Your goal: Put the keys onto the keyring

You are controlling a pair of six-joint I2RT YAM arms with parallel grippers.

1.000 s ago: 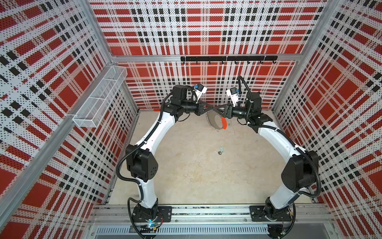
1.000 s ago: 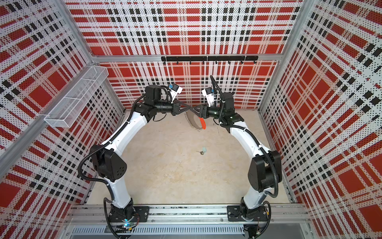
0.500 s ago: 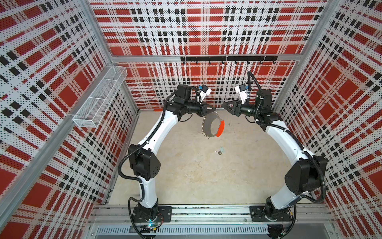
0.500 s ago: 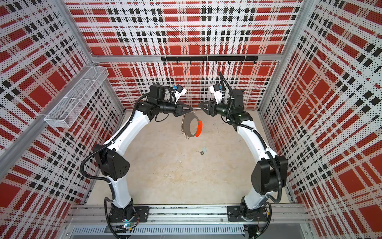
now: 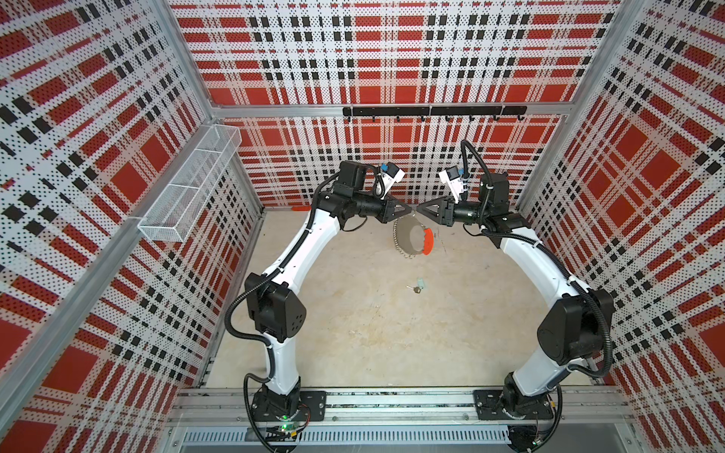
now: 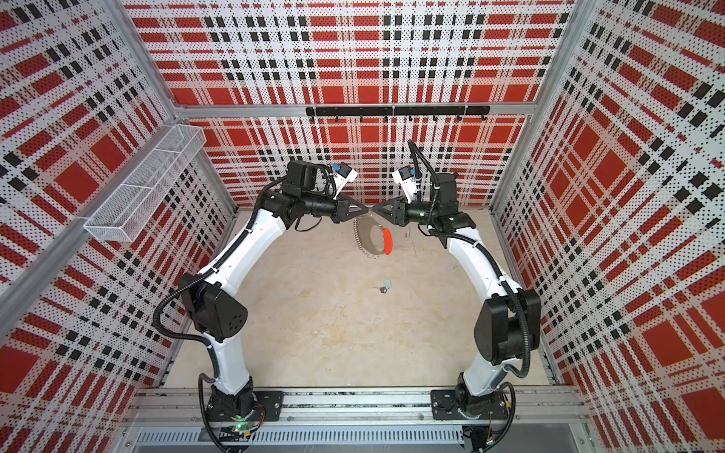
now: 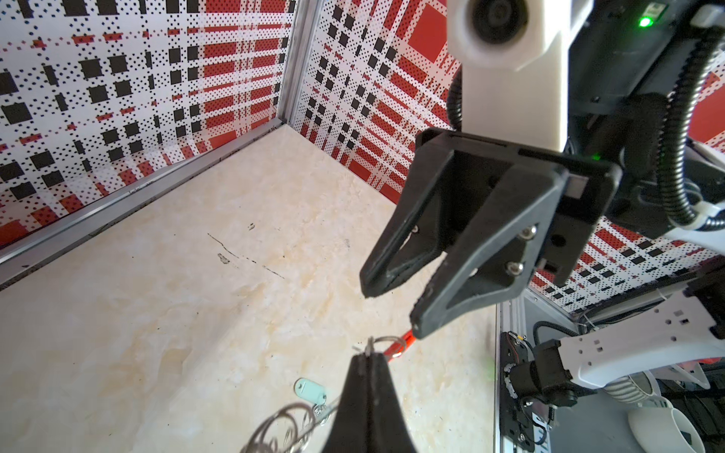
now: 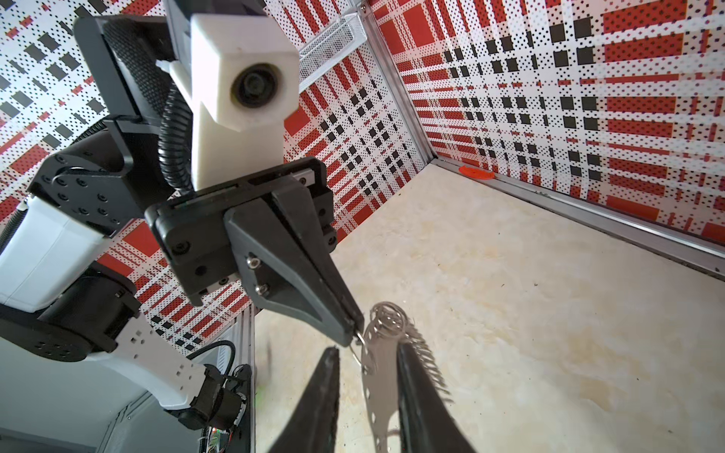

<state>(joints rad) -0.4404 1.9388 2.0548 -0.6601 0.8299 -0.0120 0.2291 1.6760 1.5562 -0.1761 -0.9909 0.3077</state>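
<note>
— Which step are you on?
— Your left gripper (image 5: pixel 408 212) is pinched shut on the edge of the keyring (image 5: pixel 408 237), dangling it in the upper centre of the frame. Your right gripper (image 8: pixel 367 349) straddles its rim, jaws narrowly apart.
— And the keys (image 5: pixel 416 288)?
— On the table (image 5: pixel 353 333), just below the ring. Next I'd free one gripper to fetch them.

- keyring (image 5: pixel 404 237): dull grey metal band, shiny wire clips, orange bit looks plasticky
- keys (image 7: pixel 310 390): smooth mint plastic tag
- table (image 5: pixel 372 333): pale marbled top, matt, kinda scuffed
</note>
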